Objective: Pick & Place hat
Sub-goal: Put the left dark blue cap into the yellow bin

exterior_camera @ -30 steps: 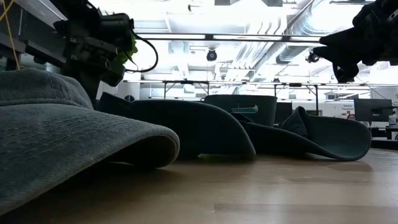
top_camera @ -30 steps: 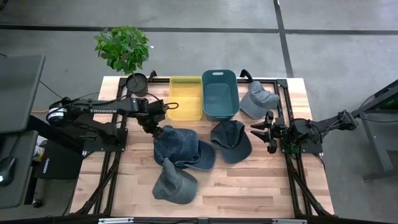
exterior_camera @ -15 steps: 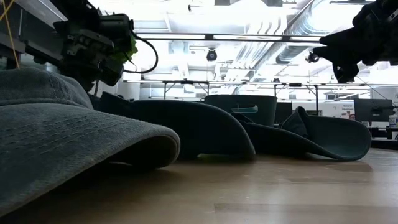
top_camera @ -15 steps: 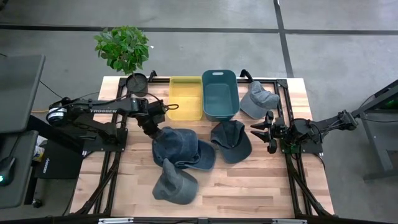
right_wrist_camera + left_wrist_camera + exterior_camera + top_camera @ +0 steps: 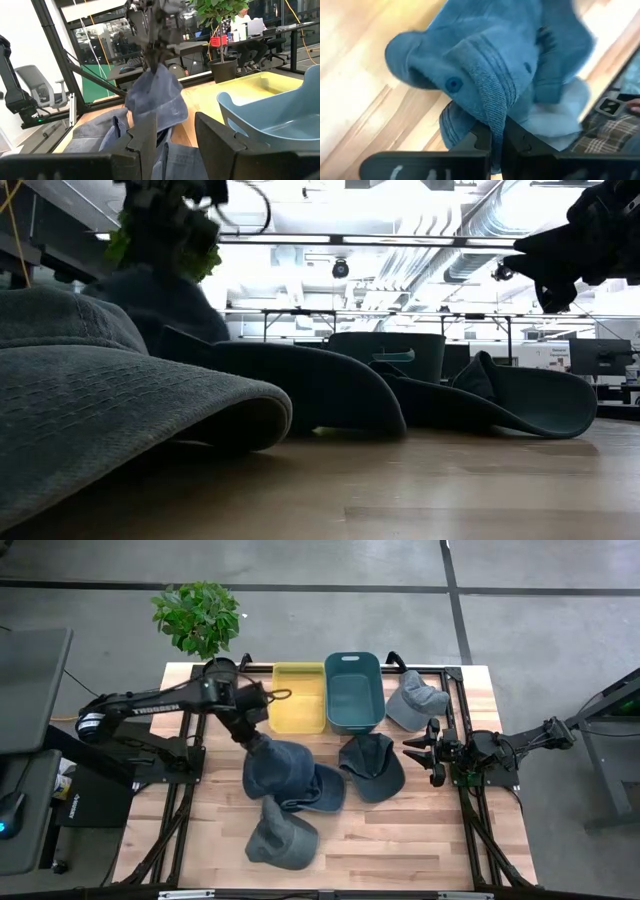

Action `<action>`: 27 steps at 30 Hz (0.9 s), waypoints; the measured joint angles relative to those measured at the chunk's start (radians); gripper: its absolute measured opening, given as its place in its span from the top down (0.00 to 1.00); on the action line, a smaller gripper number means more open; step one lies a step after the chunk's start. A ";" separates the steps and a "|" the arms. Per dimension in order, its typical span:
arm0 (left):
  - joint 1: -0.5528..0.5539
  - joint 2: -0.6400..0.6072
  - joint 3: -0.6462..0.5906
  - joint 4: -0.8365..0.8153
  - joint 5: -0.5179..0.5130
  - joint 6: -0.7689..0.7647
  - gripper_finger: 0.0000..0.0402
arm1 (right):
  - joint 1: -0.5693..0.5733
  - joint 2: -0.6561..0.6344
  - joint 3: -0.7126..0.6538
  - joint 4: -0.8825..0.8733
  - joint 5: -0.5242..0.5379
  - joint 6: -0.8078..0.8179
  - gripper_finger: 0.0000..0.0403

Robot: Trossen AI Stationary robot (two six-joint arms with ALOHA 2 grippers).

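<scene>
Denim hat [image 5: 290, 776] hangs pinched by its crown in the left end effector [image 5: 258, 743], fingers clamped on a fold, brim apparently clear of the counter [image 5: 400, 840]. Right end effector [image 5: 428, 752] waits open at the counter's right edge.

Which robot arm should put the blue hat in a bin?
The left. Its gripper is already shut on the blue hat, lifting it near the yellow bin. The right gripper waits open by the table's right edge, holding nothing.
</scene>
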State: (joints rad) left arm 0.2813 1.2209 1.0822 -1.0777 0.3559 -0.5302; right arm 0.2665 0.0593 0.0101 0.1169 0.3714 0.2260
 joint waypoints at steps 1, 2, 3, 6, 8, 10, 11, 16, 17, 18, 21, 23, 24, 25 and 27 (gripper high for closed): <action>0.000 0.000 0.024 -0.005 0.000 -0.002 0.99 | 0.000 0.000 0.000 0.000 0.000 0.000 0.68; 0.000 0.000 0.049 -0.005 0.000 -0.009 1.00 | 0.000 0.000 0.000 0.000 0.000 0.000 0.68; 0.000 0.000 0.074 -0.003 -0.003 -0.019 1.00 | 0.000 0.000 0.000 0.000 0.000 0.000 0.68; 0.000 0.000 0.145 -0.003 -0.008 -0.034 1.00 | 0.000 0.000 0.000 0.000 0.000 0.000 0.68; 0.000 0.000 0.186 -0.003 -0.009 -0.040 1.00 | 0.000 0.000 0.000 0.000 0.000 0.000 0.68; 0.000 0.000 0.220 0.007 -0.008 -0.043 1.00 | 0.000 0.000 0.000 0.000 0.000 0.000 0.68; 0.000 0.000 0.234 0.014 -0.007 -0.043 1.00 | 0.000 0.000 0.000 0.000 0.000 0.000 0.68; 0.000 0.000 0.278 0.073 -0.012 -0.060 1.00 | 0.000 0.000 0.000 0.000 0.000 0.000 0.68; 0.000 0.000 0.280 0.090 -0.017 -0.069 1.00 | 0.000 0.000 0.000 0.000 0.000 0.000 0.68; 0.000 0.000 0.280 0.110 -0.025 -0.078 1.00 | 0.000 0.000 0.000 0.000 0.000 0.000 0.68; 0.000 0.000 0.280 0.156 -0.073 -0.107 1.00 | 0.000 0.000 0.000 0.000 0.000 0.000 0.68; 0.000 0.000 0.280 0.187 -0.109 -0.120 1.00 | 0.000 0.000 0.000 0.000 0.000 0.000 0.68; 0.000 0.000 0.279 0.206 -0.123 -0.126 1.00 | 0.000 0.000 0.000 0.000 0.000 0.000 0.68; 0.000 0.000 0.279 0.225 -0.136 -0.129 1.00 | 0.000 0.000 0.000 0.000 0.000 0.000 0.68; 0.000 0.000 0.279 0.266 -0.162 -0.130 1.00 | 0.000 0.000 0.000 0.000 0.000 0.000 0.68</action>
State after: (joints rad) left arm 0.2817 1.2205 1.3617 -0.8118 0.1935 -0.6605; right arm 0.2661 0.0589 0.0101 0.1169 0.3714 0.2260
